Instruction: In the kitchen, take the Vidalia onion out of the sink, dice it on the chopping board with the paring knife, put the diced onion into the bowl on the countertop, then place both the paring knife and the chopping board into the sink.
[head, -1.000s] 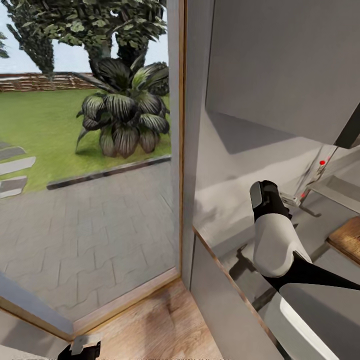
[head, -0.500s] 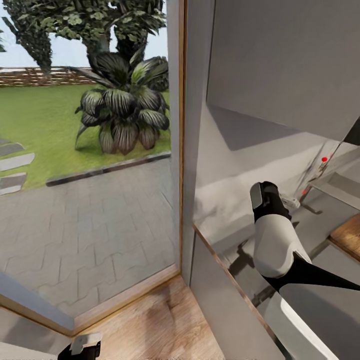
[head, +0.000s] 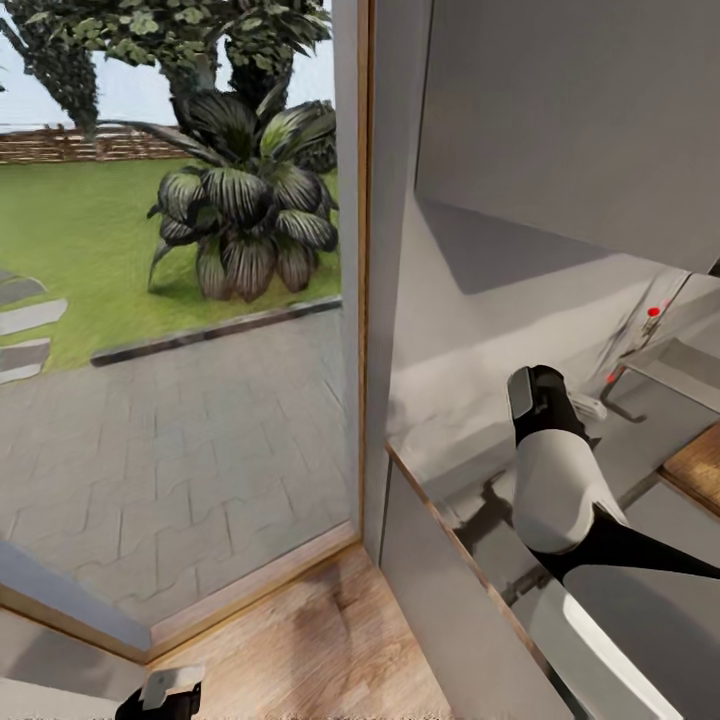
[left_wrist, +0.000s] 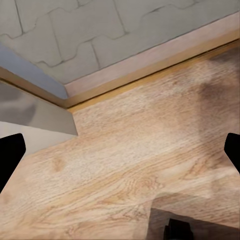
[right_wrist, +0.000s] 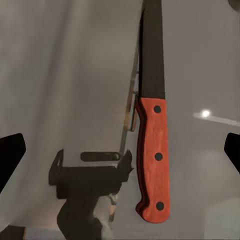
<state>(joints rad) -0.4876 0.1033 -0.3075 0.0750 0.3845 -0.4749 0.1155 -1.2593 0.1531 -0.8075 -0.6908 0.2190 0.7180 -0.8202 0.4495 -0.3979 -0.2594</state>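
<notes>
The right gripper hangs over the grey countertop with its fingers spread wide, their dark tips at the two edges of the right wrist view and nothing between them but the knife lying flat on the worktop below. The knife has a dark pointed blade and a reddish handle with three rivets; the fingers do not touch it. The gripper's shadow falls on the countertop just beside the handle. In the head view the right arm, white with a black wrist, reaches out over the countertop, and the knife itself is hidden behind it.

Farther along the countertop to the right stands the chrome faucet with its red knob, beside the steel sink, whose basin is cut off at the picture's edge. A corner of the brown wooden board shows nearer, at the right edge.

The left gripper hangs low over the pale wooden floor, its fingers spread apart and empty. To the left, a glass door looks out on grey paving, a lawn and a broad-leaved plant.
</notes>
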